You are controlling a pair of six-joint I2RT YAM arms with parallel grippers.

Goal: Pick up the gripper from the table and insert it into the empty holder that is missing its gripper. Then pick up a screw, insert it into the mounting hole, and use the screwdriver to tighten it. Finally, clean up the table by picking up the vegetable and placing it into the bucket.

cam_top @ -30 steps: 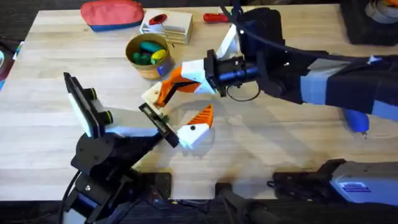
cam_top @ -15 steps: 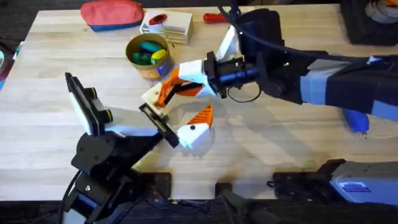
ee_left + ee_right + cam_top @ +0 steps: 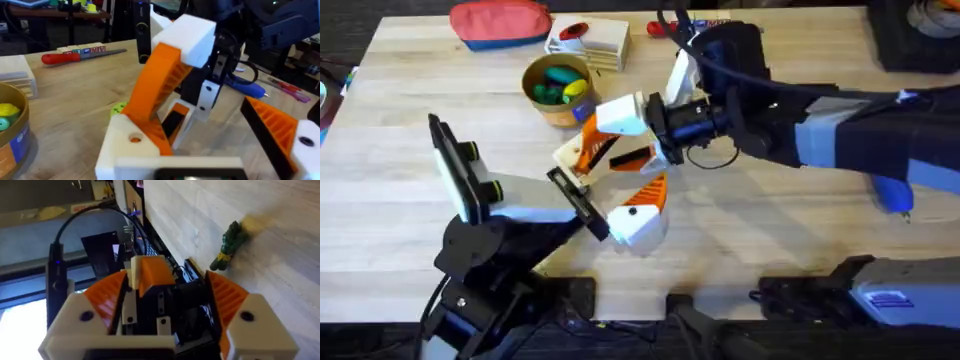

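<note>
the right jaws [image 3: 602,145] are open around the small orange gripper [image 3: 155,272] right at the white holder [image 3: 117,145], near the middle of the frame. the left jaws [image 3: 607,176] are spread wide. if the gripper goes in crooked, i think it could jam, or slip and drop on the counter [image 3: 770,230]. the big orange pads hide the joint, so i can't tell if it's in.

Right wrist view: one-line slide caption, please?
Small dark green toy vegetable lies on the light wooden table beyond the right gripper's orange-padded white fingers.
</note>
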